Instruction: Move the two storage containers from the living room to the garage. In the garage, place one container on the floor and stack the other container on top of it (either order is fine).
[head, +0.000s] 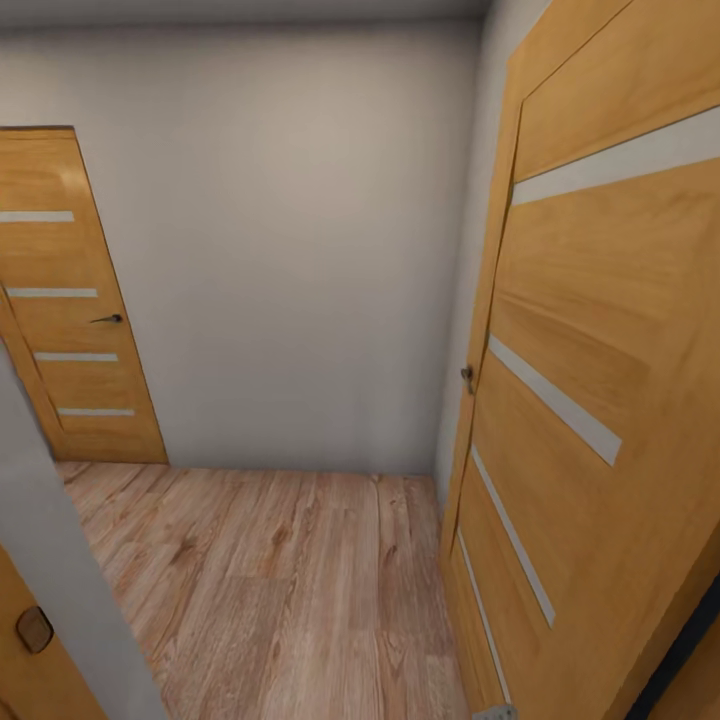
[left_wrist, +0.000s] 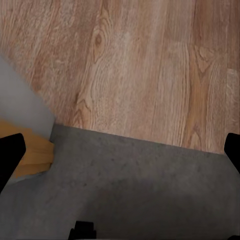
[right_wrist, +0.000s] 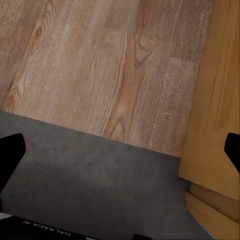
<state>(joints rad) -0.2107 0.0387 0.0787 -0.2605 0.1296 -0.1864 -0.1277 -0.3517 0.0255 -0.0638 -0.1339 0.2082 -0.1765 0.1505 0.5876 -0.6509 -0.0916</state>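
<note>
dark grey speckled concrete floor (left_wrist: 135, 185) lies right under both wrists, meeting light wood plank flooring (left_wrist: 135, 65) along a straight seam, so the robot seems to stand on a threshold between the two surfaces. left gripper (left_wrist: 120, 150) has its black fingers (left_wrist: 10, 157) at the far edges of the left wrist view, spread wide with nothing between them; right gripper (right_wrist: 120, 150) is the same, its fingers (right_wrist: 10, 155) wide and empty. beside the left one stands a pale grey wall corner (left_wrist: 22, 100) with a strip of orange wood at its foot; beside the right one is the edge of a light wooden door leaf (right_wrist: 215, 100).

further on, the head view shows an open wooden door with pale stripes (head: 600, 400) on the right, plank floor ahead, a plain grey-white wall (head: 300, 250), and a second striped wooden door (head: 70, 300), closed, at far left.

neither orange-red container can be seen, so i cannot tell where they are or how they look. i judge this a travelling step with empty hands; the next move calls for driving on through the hallway to find a container.
</note>
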